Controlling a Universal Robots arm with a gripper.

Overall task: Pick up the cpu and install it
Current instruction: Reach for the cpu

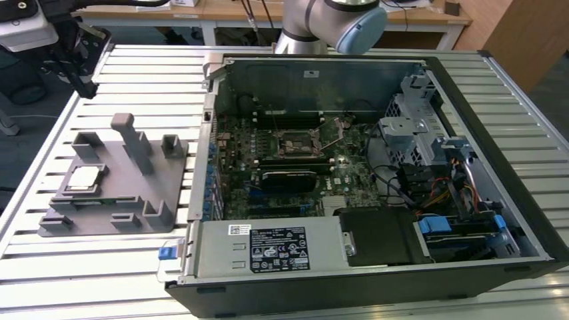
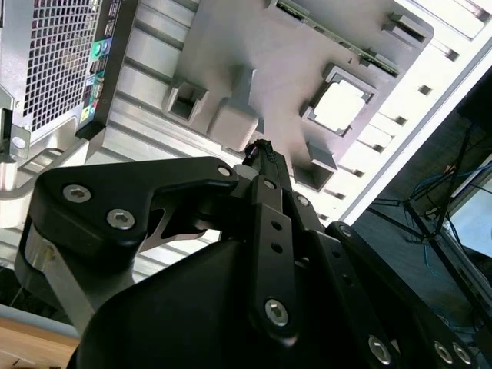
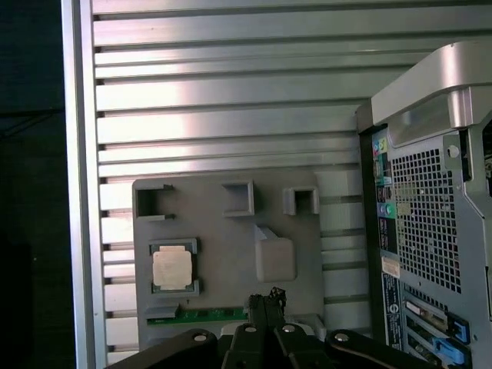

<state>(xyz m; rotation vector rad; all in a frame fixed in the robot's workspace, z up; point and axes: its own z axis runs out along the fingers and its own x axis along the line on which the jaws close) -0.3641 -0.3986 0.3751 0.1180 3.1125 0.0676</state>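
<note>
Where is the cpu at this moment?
The cpu lies in a recess of the grey holder on the exterior view's left, beside the open computer case.

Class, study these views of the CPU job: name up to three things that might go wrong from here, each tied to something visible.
1. The cpu lies in a walled pocket of the gray holder; an off-centre grasp may tilt or jam it.
2. Upright posts stand beside that pocket, so the gripper might strike one while descending.
3. The socket sits deep inside the open case; the chip may clip a wall or land misaligned.
</note>
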